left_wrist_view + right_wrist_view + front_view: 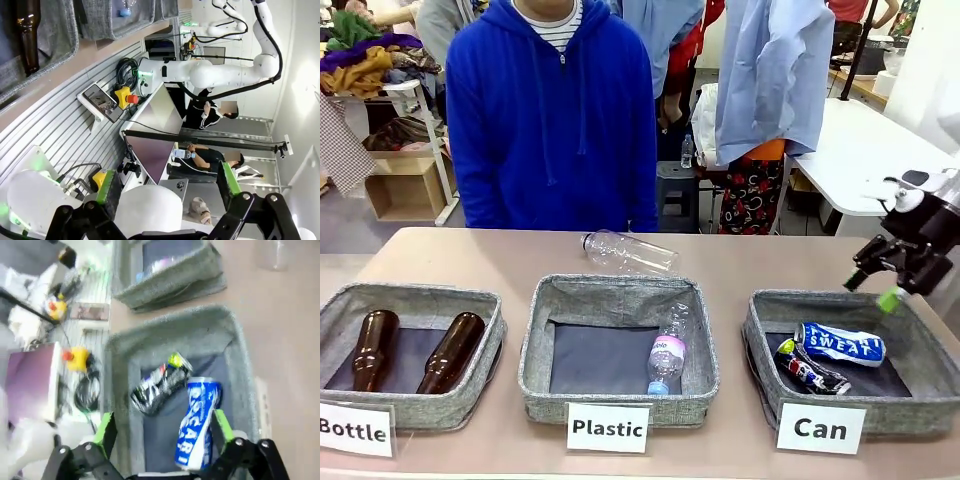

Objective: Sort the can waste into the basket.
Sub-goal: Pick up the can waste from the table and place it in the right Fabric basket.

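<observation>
Lying in basket (910, 340): both cans (196, 422); front view shows "Can" sign (820, 428).

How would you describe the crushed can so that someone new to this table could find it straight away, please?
Of the three grey baskets in a row, take the basket at the robot's right, behind the sign reading "Can". Two cans lie on its dark bottom. The crushed can is the dark, crumpled one with red and blue marks, nearer the sign than the blue can with white lettering.
</observation>
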